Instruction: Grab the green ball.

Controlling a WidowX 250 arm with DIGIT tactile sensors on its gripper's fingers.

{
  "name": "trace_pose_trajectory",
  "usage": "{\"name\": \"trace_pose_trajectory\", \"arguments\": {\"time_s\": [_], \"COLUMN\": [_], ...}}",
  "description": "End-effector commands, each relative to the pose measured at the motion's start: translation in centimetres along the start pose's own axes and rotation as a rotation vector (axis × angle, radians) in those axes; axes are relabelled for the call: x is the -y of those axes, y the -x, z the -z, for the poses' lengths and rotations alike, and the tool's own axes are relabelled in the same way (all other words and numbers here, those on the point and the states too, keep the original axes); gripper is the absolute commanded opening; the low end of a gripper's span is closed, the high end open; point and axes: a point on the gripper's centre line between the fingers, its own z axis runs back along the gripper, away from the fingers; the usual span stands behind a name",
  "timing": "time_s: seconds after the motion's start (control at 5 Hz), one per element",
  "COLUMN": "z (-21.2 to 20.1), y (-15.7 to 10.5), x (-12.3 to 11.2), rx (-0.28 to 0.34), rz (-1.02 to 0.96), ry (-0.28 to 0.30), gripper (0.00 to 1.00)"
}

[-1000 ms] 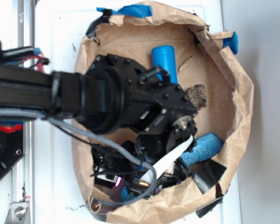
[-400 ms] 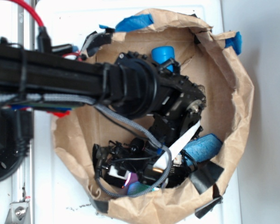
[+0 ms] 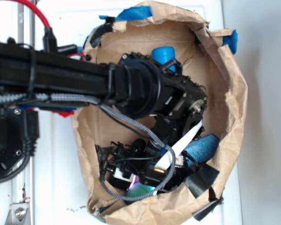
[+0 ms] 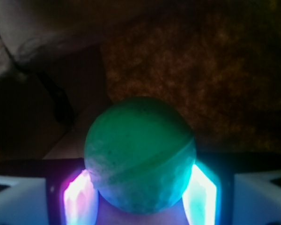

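Green ball [image 4: 140,154] sits between your jaws, glowing pads [image 4: 200,192] pressed to both flanks, down inside the paper bag [image 3: 234,108]. Grip is low on a round surface; lift fast and it may squirt out.

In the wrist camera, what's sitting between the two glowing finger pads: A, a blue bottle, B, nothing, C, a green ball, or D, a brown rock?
C: the wrist view shows the green ball filling the space between the gripper pads, both lit pads against its sides.
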Motion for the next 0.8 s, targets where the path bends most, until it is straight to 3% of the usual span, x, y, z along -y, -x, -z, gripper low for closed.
{"name": "trace_pose_trajectory", "arguments": {"time_s": [0.0,0.4,0.6], "z": [-4.3,-7.9,-8.3], "y": [-1.8,-2.3,-2.5], "x": [1.2,3.1,4.0], "rx": [-0.104,-0.201,-0.218], "rz": [-0.118,-0.630,-0.896], "ry": [-0.108,-0.259,-0.311], "gripper": [0.00,0.00,0.00]}}
